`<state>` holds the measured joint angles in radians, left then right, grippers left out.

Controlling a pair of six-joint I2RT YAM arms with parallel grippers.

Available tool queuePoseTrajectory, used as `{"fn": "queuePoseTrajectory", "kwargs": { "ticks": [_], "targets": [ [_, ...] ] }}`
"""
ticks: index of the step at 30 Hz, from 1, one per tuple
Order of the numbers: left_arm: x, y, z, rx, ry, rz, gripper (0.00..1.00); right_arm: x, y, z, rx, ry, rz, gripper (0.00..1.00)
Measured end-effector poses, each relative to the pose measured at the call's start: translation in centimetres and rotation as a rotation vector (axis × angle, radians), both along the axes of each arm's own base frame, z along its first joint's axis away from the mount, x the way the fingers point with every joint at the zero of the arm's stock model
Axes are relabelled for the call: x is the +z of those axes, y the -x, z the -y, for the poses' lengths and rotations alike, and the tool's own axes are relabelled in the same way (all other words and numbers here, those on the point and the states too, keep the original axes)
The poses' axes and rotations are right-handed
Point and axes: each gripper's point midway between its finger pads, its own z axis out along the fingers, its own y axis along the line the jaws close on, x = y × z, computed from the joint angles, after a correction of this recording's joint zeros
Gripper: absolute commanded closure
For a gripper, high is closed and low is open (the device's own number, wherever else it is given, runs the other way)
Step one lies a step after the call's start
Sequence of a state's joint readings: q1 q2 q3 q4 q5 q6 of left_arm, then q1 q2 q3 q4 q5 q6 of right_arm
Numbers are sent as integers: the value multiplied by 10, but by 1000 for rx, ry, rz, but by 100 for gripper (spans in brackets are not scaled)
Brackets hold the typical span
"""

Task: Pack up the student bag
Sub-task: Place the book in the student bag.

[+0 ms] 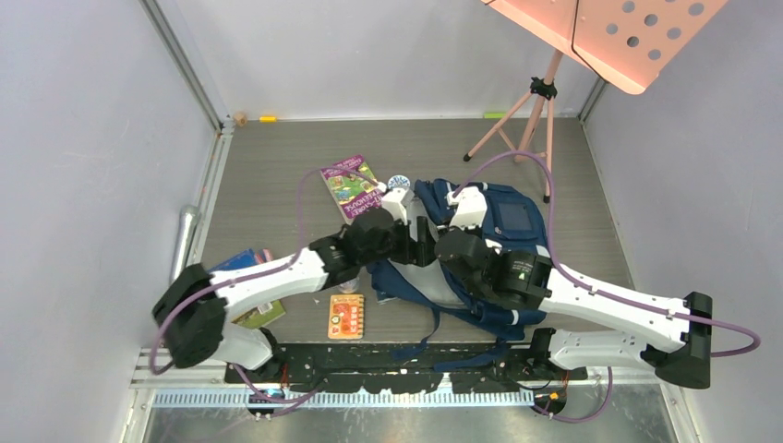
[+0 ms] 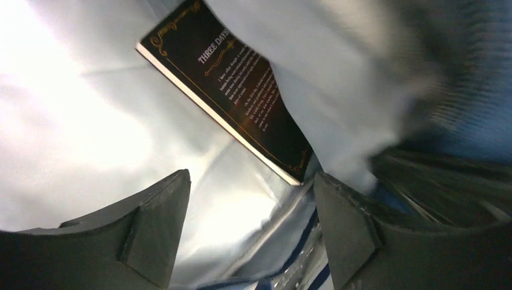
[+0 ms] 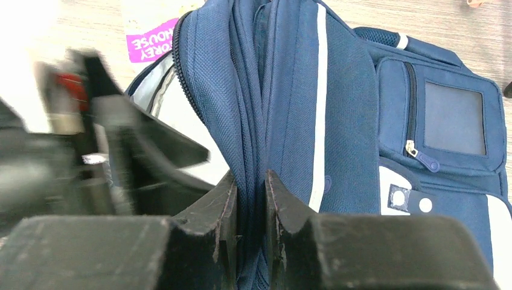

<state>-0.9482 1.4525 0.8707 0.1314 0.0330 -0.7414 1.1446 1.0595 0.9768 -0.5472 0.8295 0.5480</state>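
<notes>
Tabletop (image 1: 277, 157), student bag (image 1: 506, 217), black book (image 2: 241, 96) inside

Pale grey walls (image 1: 83, 138) enclose a wood-grain surface (image 1: 277, 157) bearing a pink music stand (image 1: 609, 37).

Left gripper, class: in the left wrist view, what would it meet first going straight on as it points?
Likely the pale inner lining of the student bag, below the lower corner of the dark book. The open left gripper aims there; depth is unclear, so the book might come first.
</notes>
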Motion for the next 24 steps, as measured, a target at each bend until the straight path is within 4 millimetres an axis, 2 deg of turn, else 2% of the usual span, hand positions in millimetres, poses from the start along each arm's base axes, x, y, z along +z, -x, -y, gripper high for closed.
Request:
{"fn": "queuePoseTrajectory", "kwargs": {
  "ticks": [1,3,4,5,6,8,12,14,17,19,20,22,24],
  "targets": [
    [13,1,-8,1,-6,35,18,-1,1,0,1,4,-2,88],
    [33,3,-25,7,-14,88,17,-2,2,0,6,9,-7,70],
    [42,5,-35,12,-17,107,16,-3,3,-1,15,9,-13,54],
    [50,5,-46,22,-18,117,15,-5,4,-3,27,10,-22,47],
    [56,3,-59,41,-22,122,15,-6,6,-5,41,8,-31,36],
    [61,-8,-83,96,-31,119,15,-9,8,-12,74,7,-47,25],
    [51,-43,-140,250,-62,53,14,-12,12,-25,127,27,-89,13],
    [39,-56,-160,311,-81,8,14,-3,11,-37,159,21,-94,7],
    [21,-71,-181,371,-87,-67,14,18,4,-57,196,8,-86,6],
    [7,-79,-192,404,-90,-114,14,29,-8,-73,218,-8,-95,6],
    [3,-80,-191,404,-88,-133,14,32,-17,-80,224,-20,-107,5],
    [-8,-93,-205,454,-84,-167,14,29,-39,-88,219,-29,-132,5],
    [-18,-102,-212,487,-81,-194,15,17,-64,-94,218,-16,-165,5]
  ]
}}
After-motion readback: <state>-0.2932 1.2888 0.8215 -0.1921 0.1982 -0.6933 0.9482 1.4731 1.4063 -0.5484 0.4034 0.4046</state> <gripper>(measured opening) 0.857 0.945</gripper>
